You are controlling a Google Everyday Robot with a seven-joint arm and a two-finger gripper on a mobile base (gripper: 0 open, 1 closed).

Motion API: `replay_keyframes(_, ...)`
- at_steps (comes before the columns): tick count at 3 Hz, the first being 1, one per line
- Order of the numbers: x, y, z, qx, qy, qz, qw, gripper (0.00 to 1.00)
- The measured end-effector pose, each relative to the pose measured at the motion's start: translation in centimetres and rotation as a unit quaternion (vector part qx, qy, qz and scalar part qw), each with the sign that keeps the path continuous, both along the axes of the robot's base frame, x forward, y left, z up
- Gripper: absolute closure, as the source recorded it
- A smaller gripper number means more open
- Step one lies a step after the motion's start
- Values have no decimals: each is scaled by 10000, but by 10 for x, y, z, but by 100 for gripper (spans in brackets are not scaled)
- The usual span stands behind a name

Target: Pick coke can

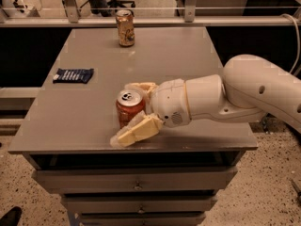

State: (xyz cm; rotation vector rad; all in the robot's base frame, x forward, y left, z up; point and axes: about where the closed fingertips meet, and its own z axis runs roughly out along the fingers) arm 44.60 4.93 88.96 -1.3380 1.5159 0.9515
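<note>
Tabletop [188, 55] front: coke can [130, 103] sits inside the spread claw [124, 113].

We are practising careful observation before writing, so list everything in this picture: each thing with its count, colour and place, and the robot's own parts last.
coke can: one, red-orange with a silver top, upright near the table's front edge, between the hand's fingers.
tan-gold can: one, upright at the table's far edge.
packet: one, dark blue, flat on the table's left side.
table: one, grey, with grey drawers beneath.
rail: one, pale metal, behind the table.
arm: one, white, reaching in from the right.
hand: one, cream fingers open, one on each side of the coke can; contact cannot be told.
</note>
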Motion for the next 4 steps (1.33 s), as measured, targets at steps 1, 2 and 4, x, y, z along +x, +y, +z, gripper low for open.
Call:
replay_keyframes(1, 10, -15, 12, 158, -126, -199, 9996, 41)
replay_keyframes(2, 31, -32, 42, 466, -343, -374, 9976, 65)
replay_keyframes(4, 57, -42, 93, 817, -769, -400, 9929, 100)
